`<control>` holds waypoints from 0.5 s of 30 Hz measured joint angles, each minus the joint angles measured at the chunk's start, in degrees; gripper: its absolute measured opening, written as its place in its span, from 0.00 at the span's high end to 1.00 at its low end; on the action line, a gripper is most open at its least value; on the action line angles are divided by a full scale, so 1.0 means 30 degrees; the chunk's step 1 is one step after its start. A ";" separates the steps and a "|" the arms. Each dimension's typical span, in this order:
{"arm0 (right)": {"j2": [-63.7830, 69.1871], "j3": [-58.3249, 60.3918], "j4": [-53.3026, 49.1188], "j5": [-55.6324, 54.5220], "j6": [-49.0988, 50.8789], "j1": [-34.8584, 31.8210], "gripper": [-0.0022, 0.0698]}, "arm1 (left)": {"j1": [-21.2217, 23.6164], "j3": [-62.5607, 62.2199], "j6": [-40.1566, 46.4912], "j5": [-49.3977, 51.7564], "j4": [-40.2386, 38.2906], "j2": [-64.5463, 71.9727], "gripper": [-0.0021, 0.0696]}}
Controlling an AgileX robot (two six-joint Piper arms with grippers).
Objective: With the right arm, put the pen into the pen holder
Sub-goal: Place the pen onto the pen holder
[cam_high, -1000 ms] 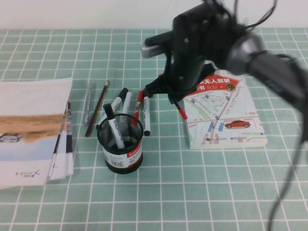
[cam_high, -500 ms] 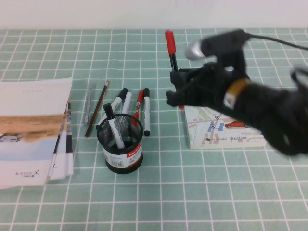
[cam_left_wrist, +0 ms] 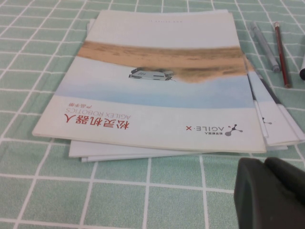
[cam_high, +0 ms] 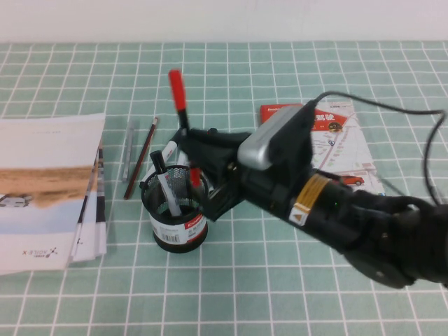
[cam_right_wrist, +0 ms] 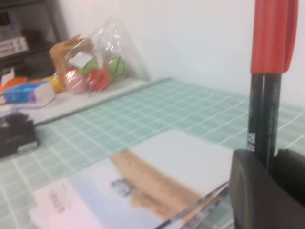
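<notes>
The right gripper (cam_high: 187, 140) has moved leftward from beside the book (cam_high: 343, 150) to directly above the pen holder (cam_high: 176, 210). Its fingers stay clamped on the pen (cam_high: 180, 105), held upright, red cap up, lower end inside the cup. The left gripper (cam_left_wrist: 269, 193) sits near the booklets (cam_left_wrist: 157, 86); its opening cannot be determined.

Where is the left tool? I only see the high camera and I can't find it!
Observer: The left tool hangs low over the table, near a corner of the stacked booklets.
Operator: Is the other one really holding the pen?
Observer: Yes. The right tool, over the pen holder, is shut on the pen's black barrel; the red cap sticks out beyond it.
Operator: Anything else?
Observer: A clear bag of coloured balls lies by the wall.
</notes>
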 joint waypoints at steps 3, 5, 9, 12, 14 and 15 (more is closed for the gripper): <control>0.1199 -0.0492 -0.0366 -0.0307 0.0029 0.0221 0.90 | 0.0000 0.0000 0.0000 0.0000 0.0000 0.0000 0.98; 0.1811 -0.0815 -0.0608 -0.0337 0.0072 0.0316 0.90 | 0.0000 0.0000 0.0000 0.0000 0.0000 0.0000 0.98; 0.2809 -0.1520 -0.1056 -0.0250 0.0110 0.0395 0.90 | 0.0000 0.0000 0.0000 0.0000 0.0000 0.0000 0.98; 0.3286 -0.1937 -0.1168 -0.0120 0.0110 0.0429 0.90 | 0.0000 0.0000 0.0000 0.0000 0.0000 0.0000 0.98; 0.3595 -0.2157 -0.1200 0.0072 0.0110 0.0427 0.90 | 0.0000 0.0000 0.0000 0.0000 0.0000 0.0000 0.98; 0.3721 -0.2212 -0.1200 0.0245 0.0110 0.0427 0.90 | 0.0000 0.0000 0.0000 0.0000 0.0000 0.0000 0.98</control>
